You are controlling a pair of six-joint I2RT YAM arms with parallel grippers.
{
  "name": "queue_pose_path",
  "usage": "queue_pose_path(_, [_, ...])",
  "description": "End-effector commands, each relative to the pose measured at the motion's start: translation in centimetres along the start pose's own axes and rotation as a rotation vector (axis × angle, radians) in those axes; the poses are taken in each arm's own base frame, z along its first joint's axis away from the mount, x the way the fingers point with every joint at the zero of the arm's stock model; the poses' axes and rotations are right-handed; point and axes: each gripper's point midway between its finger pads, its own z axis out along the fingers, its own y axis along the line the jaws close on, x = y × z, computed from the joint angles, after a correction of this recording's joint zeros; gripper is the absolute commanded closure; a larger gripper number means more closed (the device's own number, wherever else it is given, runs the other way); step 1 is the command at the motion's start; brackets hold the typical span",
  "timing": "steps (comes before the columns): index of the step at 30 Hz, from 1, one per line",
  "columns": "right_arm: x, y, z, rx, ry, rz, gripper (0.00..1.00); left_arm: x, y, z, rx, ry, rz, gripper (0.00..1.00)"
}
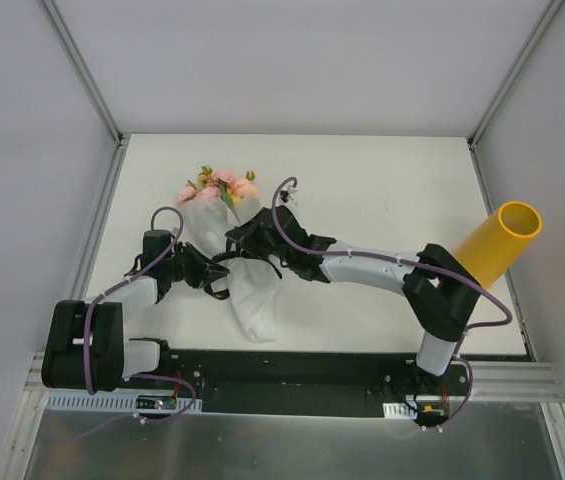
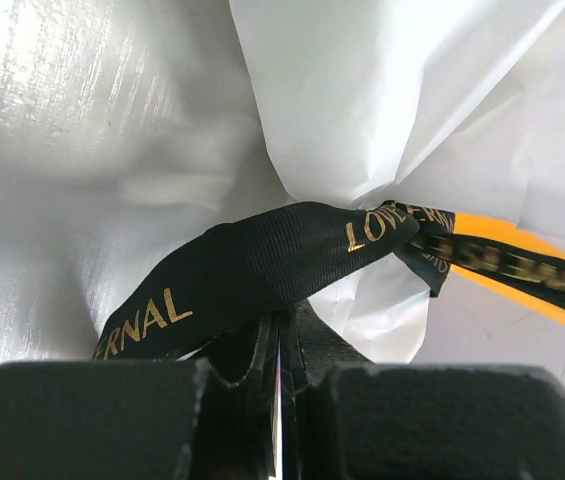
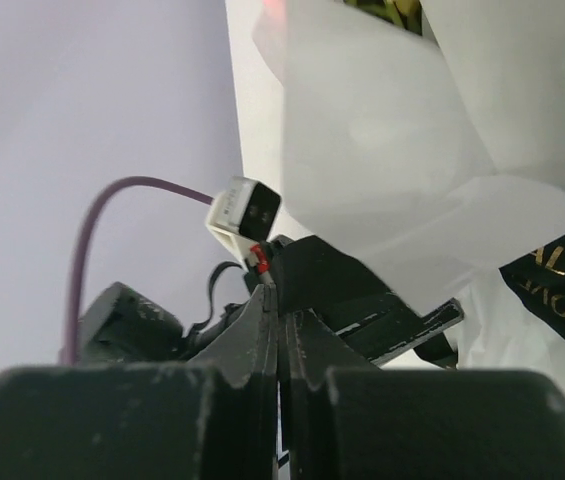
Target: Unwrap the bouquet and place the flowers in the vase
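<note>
White worktop carries the bouquet left of centre, flowers toward the far edge; the vase stands at the right edge. Left gripper pinches the black ribbon; right gripper has its fingers pressed together beside the wrapping

Gold print on the bouquet ribbon: "ERNAL" on the near stretch, "LOVE" right by the knot! The tail running right has more gold letters, too skewed to read. Right wrist view catches "AL" and "LOV" at the edge.
</note>
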Motion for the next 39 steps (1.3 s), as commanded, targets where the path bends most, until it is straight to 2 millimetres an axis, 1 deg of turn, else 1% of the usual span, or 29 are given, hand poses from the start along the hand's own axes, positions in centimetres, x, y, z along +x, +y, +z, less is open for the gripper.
queue_pose_path(1, [-3.7, 4.9, -3.9, -0.104, -0.074, -0.038, 1.00, -0.4, 0.1, -0.2, -0.030, -0.028, 0.035, 1.00])
queue_pose_path(5, [-5.7, 5.0, -5.7, -0.081, -0.104, -0.099, 1.00, -0.5, 0.4, -0.3, -0.051, -0.035, 0.039, 1.00])
queue_pose_path(8, [-7.8, 4.9, -7.3, -0.060, -0.153, -0.153, 1.00, -0.5, 1.0, -0.3, -0.082, -0.031, 0.030, 1.00])
queue_pose_path(11, [-10.5, 4.8, -9.2, -0.033, -0.223, -0.206, 1.00, -0.4, 1.1, -0.2, -0.090, -0.022, 0.024, 1.00])
queue_pose_path(14, [-13.7, 4.4, -11.5, 0.018, -0.305, -0.266, 1.00, -0.3, 1.0, -0.3, -0.092, -0.012, 0.028, 1.00])
queue_pose_path(15, [-14.9, 3.7, -12.4, 0.058, -0.328, -0.291, 1.00, -0.2, 1.0, -0.3, -0.094, -0.011, 0.031, 1.00])
queue_pose_path(17, [-17.0, 3.5, -14.3, 0.088, -0.390, -0.321, 1.00, -0.4, 0.8, -0.5, -0.095, -0.021, 0.040, 1.00])
queue_pose_path(19, [-18.6, 3.0, -15.6, 0.112, -0.430, -0.344, 1.00, -0.4, 0.8, -0.6, -0.100, -0.025, 0.045, 1.00])
queue_pose_path(22, [-20.0, 2.0, -16.9, 0.145, -0.459, -0.367, 1.00, -0.5, 1.0, -0.6, -0.109, -0.027, 0.050, 1.00])
queue_pose_path(26, [-21.1, 1.2, -18.0, 0.188, -0.486, -0.400, 1.00, -0.3, 1.6, -0.6, -0.135, -0.015, 0.049, 1.00])
queue_pose_path(29, [-22.6, 1.6, -19.7, 0.207, -0.549, -0.416, 1.00, -0.3, 1.7, -0.6, -0.143, -0.018, 0.051, 1.00])
queue_pose_path(34, [-25.3, 3.0, -22.5, 0.240, -0.645, -0.473, 1.00, -0.3, 1.7, -0.8, -0.160, -0.012, 0.058, 1.00])
queue_pose_path(39, [-27.0, 2.7, -23.7, 0.294, -0.691, -0.489, 1.00, -0.5, 1.2, -0.9, -0.151, -0.011, 0.067, 1.00])
